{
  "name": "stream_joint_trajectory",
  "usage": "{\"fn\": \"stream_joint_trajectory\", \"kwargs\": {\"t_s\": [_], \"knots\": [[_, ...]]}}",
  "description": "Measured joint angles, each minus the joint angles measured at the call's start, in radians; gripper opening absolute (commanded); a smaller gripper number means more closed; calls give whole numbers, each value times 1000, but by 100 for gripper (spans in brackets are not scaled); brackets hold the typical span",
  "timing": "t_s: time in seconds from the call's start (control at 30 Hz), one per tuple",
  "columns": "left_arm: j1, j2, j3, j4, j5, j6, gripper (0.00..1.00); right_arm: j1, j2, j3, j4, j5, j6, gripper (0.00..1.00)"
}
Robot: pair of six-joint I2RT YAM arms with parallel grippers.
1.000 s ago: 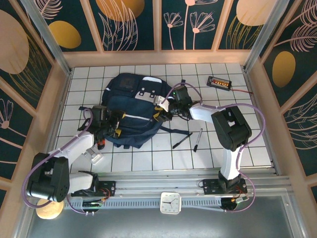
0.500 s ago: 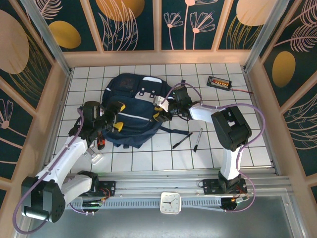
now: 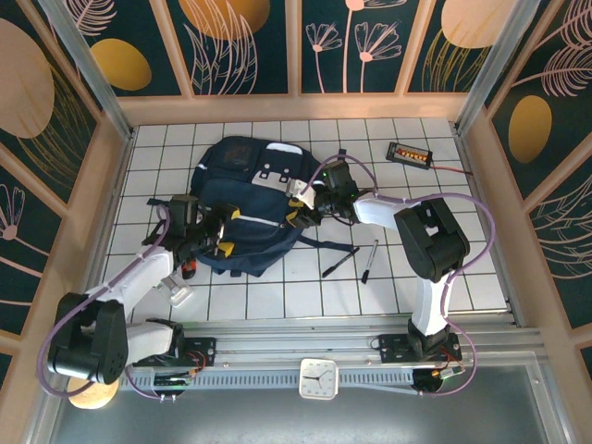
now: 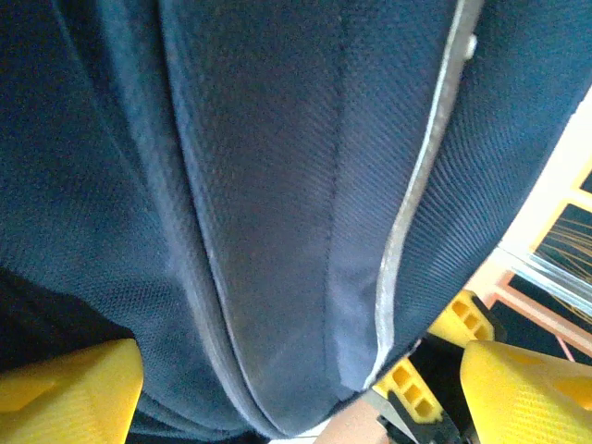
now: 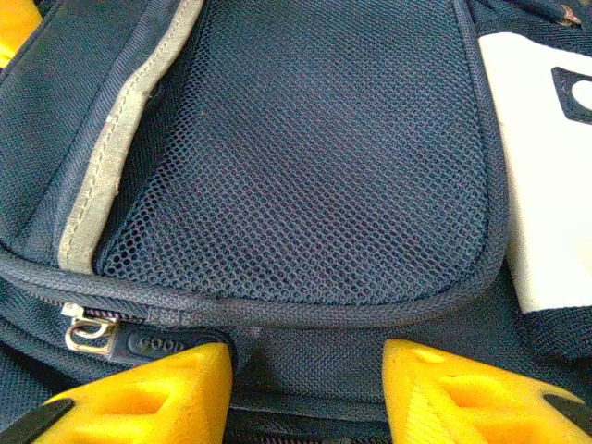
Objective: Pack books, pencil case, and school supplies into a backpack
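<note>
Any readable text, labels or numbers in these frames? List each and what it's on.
"GOOD": embossed on the black zipper pull of the backpack, right wrist view.
Black box with orange lights: too small to read.
Clock at the near rail: face markings too small to read.
White patch on the backpack: no legible print.

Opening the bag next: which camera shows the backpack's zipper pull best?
Right wrist: the metal zipper pull is close and sharp, lower left. Top external has the whole backpack, pull too small; left wrist has its fabric.
</note>
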Motion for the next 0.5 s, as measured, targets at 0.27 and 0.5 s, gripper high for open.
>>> {"fn": "stream_joint_trajectory", "kwargs": {"t_s": [0.27, 0.5], "knots": [[25, 79, 71, 18, -7, 57, 78, 1, 1, 0, 0, 2, 0, 48], [35, 158, 86, 22, -22, 83, 15, 2, 3, 6, -6, 2, 0, 48]]}}
